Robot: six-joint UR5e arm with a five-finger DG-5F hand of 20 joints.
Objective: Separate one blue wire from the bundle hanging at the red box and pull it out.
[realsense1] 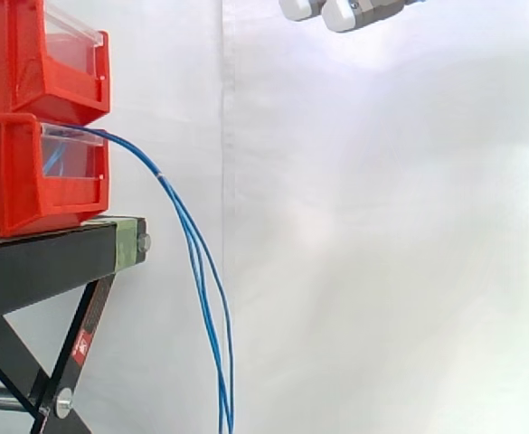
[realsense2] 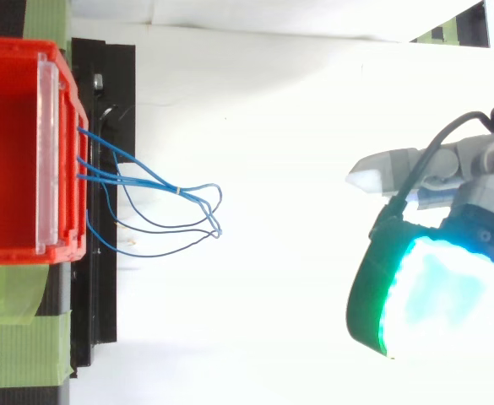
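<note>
Side view first: two bins sit stacked on the black stand (realsense1: 47,267) at the left, and the blue wires (realsense1: 159,174) come out of the front of the lower red bin (realsense1: 11,181), right at its clear front panel (realsense1: 70,154). They run together for a short stretch, then fan apart a little and hang down past the stand's edge to the bottom of the frame, in front of the white curtain (realsense1: 382,226). Nothing is touching them. My hand (realsense1: 350,11) is way up at the top edge, well to the right of the bundle and well above it. In the top view I'm looking down into the upper red bin (realsense2: 6,152) on the left, and the wires (realsense2: 179,191) loop out from under its front wall as several loose strands that meet at one spot about midway. The hand (realsense2: 475,164) sits over at the right edge, well apart from the wires, with one white fingertip (realsense2: 365,179) stretched straight toward the bin and the light on the wrist glowing green-cyan. Fingers look straight and relaxed, holding nothing. Strips of green tape (realsense2: 19,329) are stuck on the stand beside the bin.
</note>
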